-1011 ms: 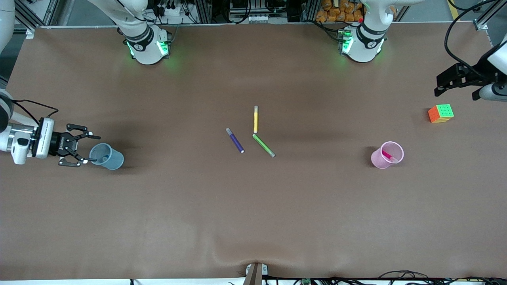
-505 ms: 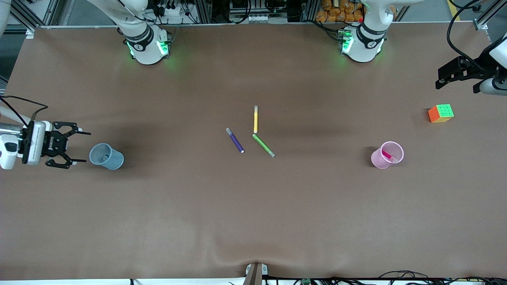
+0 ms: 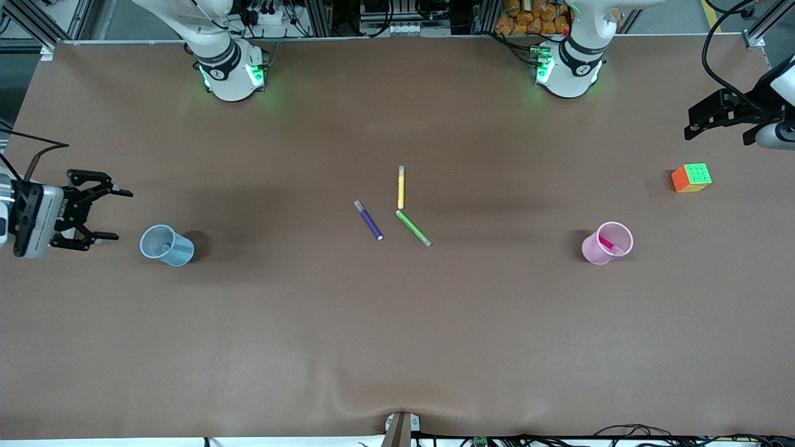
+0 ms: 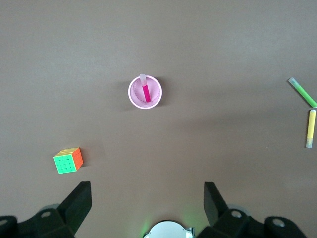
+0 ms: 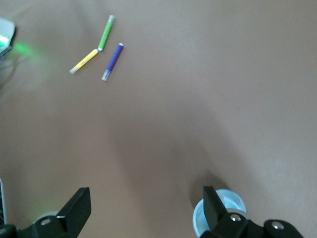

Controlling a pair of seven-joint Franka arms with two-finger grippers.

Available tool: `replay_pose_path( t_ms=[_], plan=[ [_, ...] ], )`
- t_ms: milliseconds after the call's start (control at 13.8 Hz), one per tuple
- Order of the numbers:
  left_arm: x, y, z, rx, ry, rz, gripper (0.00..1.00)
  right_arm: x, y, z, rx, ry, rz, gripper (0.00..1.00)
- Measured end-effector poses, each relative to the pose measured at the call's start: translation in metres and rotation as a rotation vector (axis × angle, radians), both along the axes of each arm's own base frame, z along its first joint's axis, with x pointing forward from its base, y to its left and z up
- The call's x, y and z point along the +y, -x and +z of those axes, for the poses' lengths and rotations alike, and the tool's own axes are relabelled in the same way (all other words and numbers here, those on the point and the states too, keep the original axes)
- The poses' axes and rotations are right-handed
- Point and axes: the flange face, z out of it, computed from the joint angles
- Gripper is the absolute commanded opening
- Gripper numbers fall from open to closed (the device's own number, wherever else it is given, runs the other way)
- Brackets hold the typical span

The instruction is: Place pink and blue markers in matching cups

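The pale pink cup (image 3: pixel 607 243) stands toward the left arm's end of the table with the pink marker (image 3: pixel 611 246) leaning inside it. Both show in the left wrist view, cup (image 4: pixel 132 94) and marker (image 4: pixel 146 91). The pale blue cup (image 3: pixel 166 245) stands toward the right arm's end. A small greyish end shows inside it, and I cannot make out the blue marker's body. My right gripper (image 3: pixel 123 215) is open and empty beside the blue cup (image 5: pixel 232 201), apart from it. My left gripper (image 3: pixel 714 127) is open and empty, high over the table's end near the cube.
A purple pen (image 3: pixel 369 220), a yellow pen (image 3: pixel 401 187) and a green pen (image 3: pixel 413 228) lie together at mid-table. A coloured puzzle cube (image 3: pixel 691 177) sits near the left arm's end, farther from the front camera than the pink cup.
My right gripper has drawn back from the blue cup toward the right arm's end of the table, still open. The left gripper has shifted only slightly.
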Motion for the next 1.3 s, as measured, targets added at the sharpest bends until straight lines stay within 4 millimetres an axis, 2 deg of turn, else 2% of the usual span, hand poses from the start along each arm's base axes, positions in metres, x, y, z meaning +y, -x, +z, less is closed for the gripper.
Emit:
replay_pose_path(
  t_ms=[217,505,794,1011,1300],
  plan=[
    [0.0,-0.001,-0.002,0.005,0.003,0.0,1.0,0.006,0.016,0.037,0.084,0.112,-0.159,1.0],
    [0.001,-0.005,-0.01,0.019,0.003,0.002,1.0,0.026,0.034,0.084,0.151,0.273,-0.402,1.0],
    [0.002,-0.006,-0.011,0.021,0.003,0.003,1.0,0.054,0.047,0.106,0.229,0.422,-0.643,1.0],
    [0.001,-0.006,-0.01,0.02,0.003,0.001,1.0,0.077,0.055,0.124,0.213,0.526,-0.772,1.0],
    [-0.001,-0.006,0.001,-0.006,0.004,-0.002,1.0,0.079,0.065,0.149,0.218,0.54,-0.937,1.0]
  ],
)
